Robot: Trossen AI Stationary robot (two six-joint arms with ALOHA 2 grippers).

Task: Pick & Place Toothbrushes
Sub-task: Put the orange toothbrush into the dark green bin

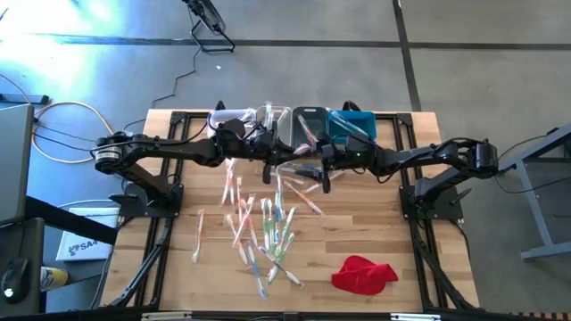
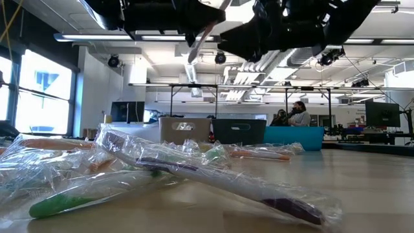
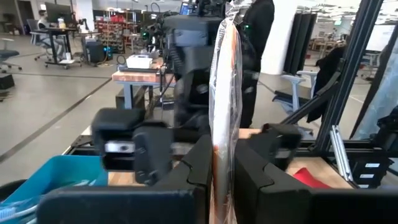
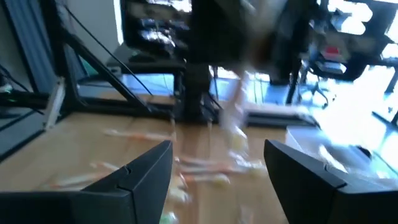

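Left gripper (image 3: 221, 163) clenched on wrapped brush (image 3: 222, 93) above bins (image 1: 308, 123); slick wrapper may slip; right gripper (image 4: 217, 165) released, close by; collision risk.

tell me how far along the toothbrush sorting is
Early to midway. A few toothbrushes already lie in the bins at the table's far edge. The left gripper is shut on an orange-handled toothbrush, lifted near the bins; the right gripper is open and empty. A big pile remains on the table.
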